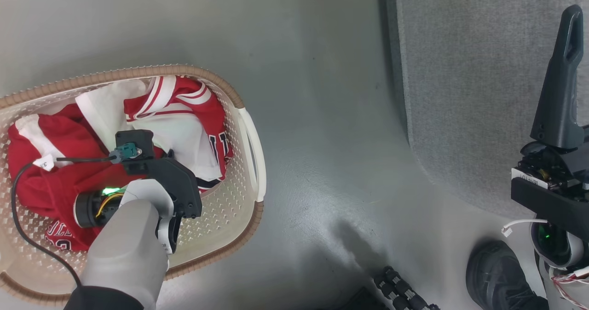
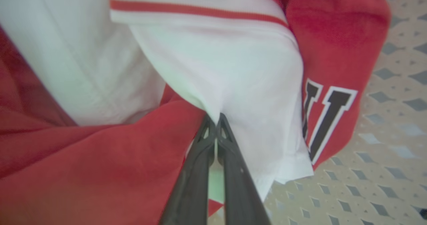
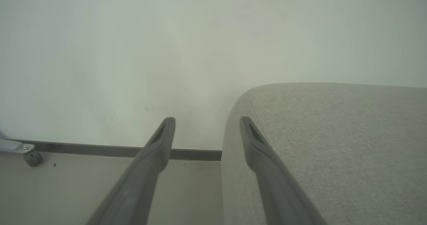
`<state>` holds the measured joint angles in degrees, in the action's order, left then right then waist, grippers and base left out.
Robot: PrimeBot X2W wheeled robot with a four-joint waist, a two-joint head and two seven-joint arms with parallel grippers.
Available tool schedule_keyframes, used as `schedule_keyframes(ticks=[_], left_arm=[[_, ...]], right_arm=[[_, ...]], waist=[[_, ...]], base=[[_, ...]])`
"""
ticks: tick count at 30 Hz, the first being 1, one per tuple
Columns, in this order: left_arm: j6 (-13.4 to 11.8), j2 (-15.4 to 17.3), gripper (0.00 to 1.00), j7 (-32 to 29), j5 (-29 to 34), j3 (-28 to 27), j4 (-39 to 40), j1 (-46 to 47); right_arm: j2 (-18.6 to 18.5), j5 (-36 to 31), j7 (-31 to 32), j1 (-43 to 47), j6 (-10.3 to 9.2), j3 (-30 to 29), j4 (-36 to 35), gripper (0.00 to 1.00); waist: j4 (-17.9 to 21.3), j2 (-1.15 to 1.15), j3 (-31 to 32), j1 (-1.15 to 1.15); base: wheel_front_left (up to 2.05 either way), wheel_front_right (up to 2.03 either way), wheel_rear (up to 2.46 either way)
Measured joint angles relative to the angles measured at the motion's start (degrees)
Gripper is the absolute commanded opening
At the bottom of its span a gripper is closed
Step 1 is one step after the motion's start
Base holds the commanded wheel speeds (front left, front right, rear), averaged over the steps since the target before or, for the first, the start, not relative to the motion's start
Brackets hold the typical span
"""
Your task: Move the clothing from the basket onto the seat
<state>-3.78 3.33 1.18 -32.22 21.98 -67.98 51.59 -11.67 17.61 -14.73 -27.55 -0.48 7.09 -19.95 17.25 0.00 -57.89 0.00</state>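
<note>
On my head feed, everything stands on a smooth grey floor (image 1: 322, 163) with a dull sheen. 1 basket (image 1: 252, 135) sits on it at the left. The seat (image 1: 469, 94) rests on it at the right, well apart from the basket. Near the bottom edge I see 1 dark shoe (image 1: 494, 273) and a black ribbed object (image 1: 400, 291) beside it. On the right wrist feed, 1 small caster (image 3: 32, 157) touches the floor by the wall.
</note>
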Motion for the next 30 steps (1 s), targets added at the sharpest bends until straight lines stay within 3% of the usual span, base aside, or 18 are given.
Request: schedule_keyframes(ticks=[14,30], left_arm=[[1.34,-0.29,0.0,3.12,0.05,1.12,-1.04,1.47],[4.26,-1.15,0.0,10.62,0.08,2.69,-1.01,-2.59]], right_arm=[[-0.03,-0.01,0.0,-1.24,1.02,-0.36,2.6,1.0],[-1.05,-0.58,0.0,-0.97,3.02,-0.6,11.45,1.0]], waist=[[-1.56,0.0,0.79,0.0],[-5.42,0.0,9.62,0.0]], base=[[0.0,0.0,0.0],[0.0,0.0,0.0]])
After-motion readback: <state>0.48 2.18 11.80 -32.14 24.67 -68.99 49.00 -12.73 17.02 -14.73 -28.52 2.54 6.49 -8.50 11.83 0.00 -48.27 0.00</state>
